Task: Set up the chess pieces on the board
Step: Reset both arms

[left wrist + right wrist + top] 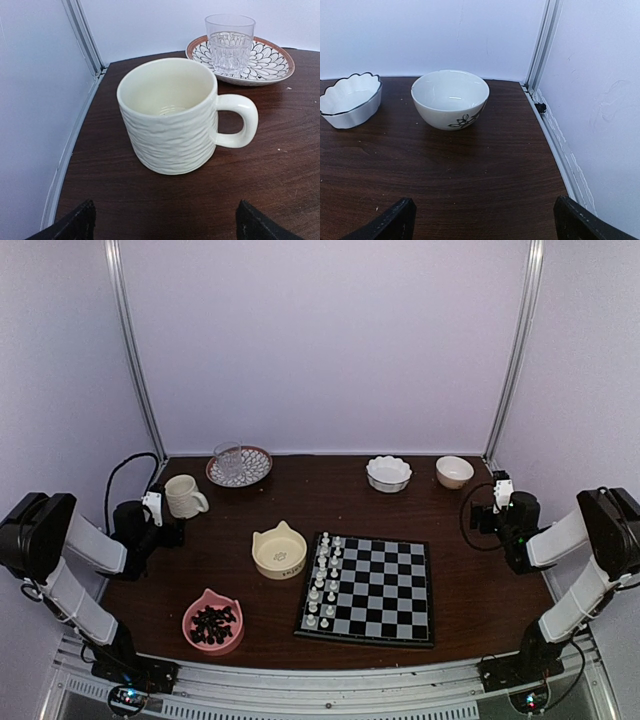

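Note:
The board [392, 592] lies flat at the near middle of the table. White chess pieces [322, 585] stand upright in its two leftmost columns. A pink cat-shaped bowl [213, 622] near the front left holds dark chess pieces. My left gripper [158, 518] [167, 222] is open at the left side, just short of a cream mug [183, 496] [170, 115], with nothing between its fingers. My right gripper [490, 510] [485, 217] is open at the far right, facing a round white bowl [455, 472] [450, 98], with only bare table between its fingers.
A yellow cat-shaped bowl [279, 550] sits empty left of the board. A clear glass [229, 460] [230, 42] stands on a patterned plate [250, 472] [270, 60] at the back left. A scalloped white bowl [388, 473] [350, 100] is at the back. Walls close in on both sides.

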